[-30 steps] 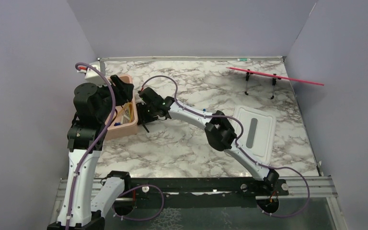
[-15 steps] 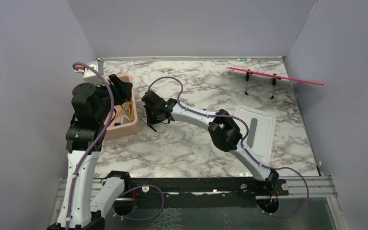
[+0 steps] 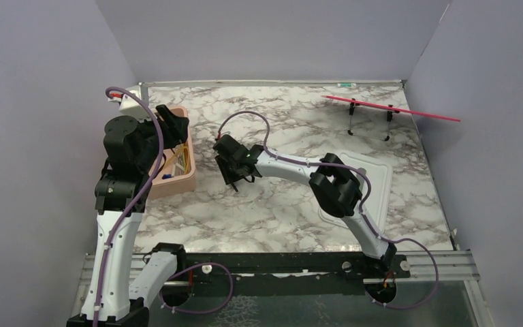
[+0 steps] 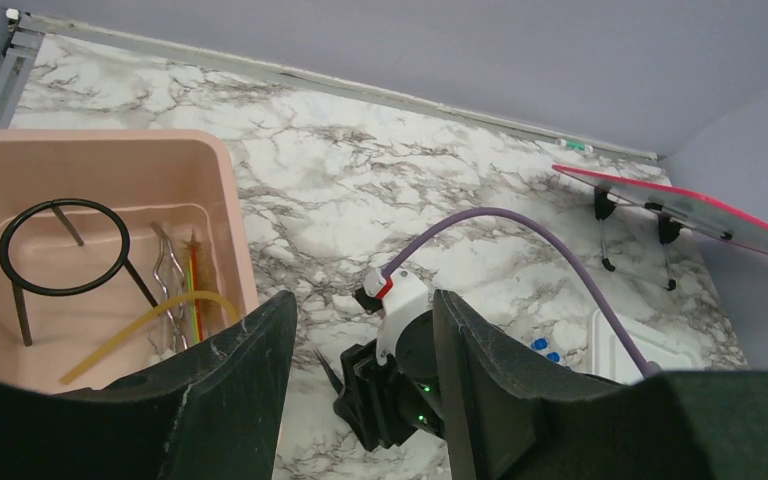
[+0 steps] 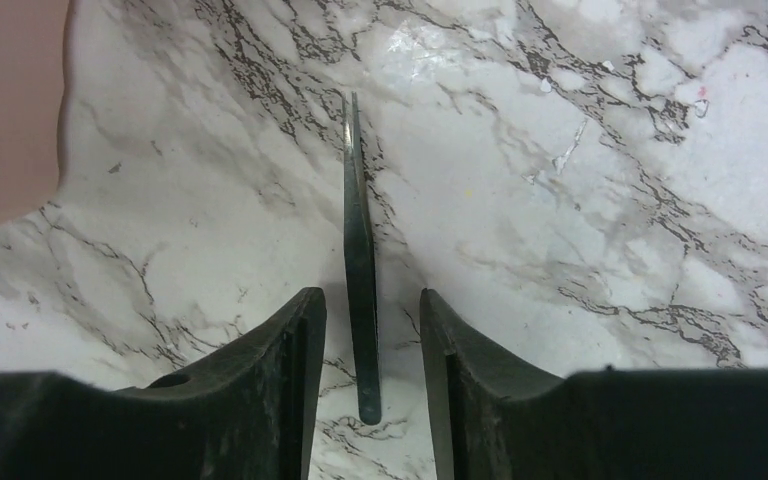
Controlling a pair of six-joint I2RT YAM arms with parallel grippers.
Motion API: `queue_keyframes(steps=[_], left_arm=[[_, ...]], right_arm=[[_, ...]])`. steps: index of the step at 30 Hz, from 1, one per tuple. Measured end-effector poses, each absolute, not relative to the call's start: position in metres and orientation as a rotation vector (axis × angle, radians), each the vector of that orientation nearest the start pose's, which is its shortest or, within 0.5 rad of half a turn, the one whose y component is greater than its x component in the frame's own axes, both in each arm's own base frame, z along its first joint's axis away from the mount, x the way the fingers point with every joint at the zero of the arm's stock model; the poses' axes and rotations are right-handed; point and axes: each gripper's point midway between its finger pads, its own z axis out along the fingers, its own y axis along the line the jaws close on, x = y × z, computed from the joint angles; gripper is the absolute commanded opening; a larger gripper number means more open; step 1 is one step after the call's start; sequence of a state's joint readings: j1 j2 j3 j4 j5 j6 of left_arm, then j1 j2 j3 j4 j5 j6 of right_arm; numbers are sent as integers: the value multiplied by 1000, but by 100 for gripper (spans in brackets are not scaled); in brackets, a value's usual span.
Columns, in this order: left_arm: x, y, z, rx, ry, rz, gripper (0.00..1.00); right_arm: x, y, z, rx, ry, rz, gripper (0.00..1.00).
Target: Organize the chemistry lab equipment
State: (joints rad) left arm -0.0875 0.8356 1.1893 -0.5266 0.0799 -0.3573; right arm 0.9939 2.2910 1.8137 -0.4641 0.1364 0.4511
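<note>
**Both jaws parted, dark strip between the right fingers**

Right gripper [image 5: 368, 295]: jaws stand apart. A dark metal strip [image 5: 360, 280], thin and seen edge-on, runs straight out between them. Slivers of marble show on either side of it, so neither finger touches it where this view reaches. Whether the strip lies flat on the marble table [image 3: 279, 122] or hangs just above it, cannot tell. From overhead the gripper sits near the table's middle, just right of the pink tub [image 3: 192, 170], and the strip pokes out below it.

Left gripper [image 4: 360, 300]: jaws released, wide gap. It hangs over the tub's right wall, at the table's left side.

Inside the tub, from the left wrist view:
- black wire ring [image 4: 64, 202] on three legs, at the left, standing on the floor
- metal tongs [image 4: 170, 275] to the right of the ring
- amber tubing [image 4: 150, 315] curving across the near end, under the left finger

Outside the tub: blue-capped tubes [image 4: 545, 348] lie on the marble just beside the white lid [image 4: 650, 350], well right of the right gripper. Overhead, the right arm's elbow covers part of that lid. A red flat bar [image 3: 388, 107] on two black stands sits at the far right corner.
</note>
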Motion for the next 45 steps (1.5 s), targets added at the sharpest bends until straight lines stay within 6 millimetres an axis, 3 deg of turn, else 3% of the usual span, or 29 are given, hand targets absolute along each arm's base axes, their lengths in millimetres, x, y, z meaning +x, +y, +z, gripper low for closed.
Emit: queue_keyframes(steps=[6,12,17,24,28,34,37,41,45], left_arm=[[286,-54,371,-178,1754,-394,56],[287,-54,371,-179,1756,-394,56],[288,-54,369,-181,1763,-394,56],[289,-60,351,-178,1810,-425,70],[293,-76,321,-126,1886,-507,74],[302,-114,250,-64,2058,-723,74],[294,-140,230,-24,2090,-851,74],[284,-173,226,44,2081,-1001,72],[284,-186,232,22,2034,-1092,65]], right_arm=[[322,475,28,-734,2418,383,43],[333,481,27,-774,2378,345,15],[334,480,27,-775,2366,342,4],[323,452,34,-719,2367,419,3],[327,432,73,-582,2330,559,3],[355,402,181,-206,2141,853,3],[364,387,214,-60,2075,952,3],[359,384,225,34,2060,1075,3],[348,389,218,62,2105,1162,3]])
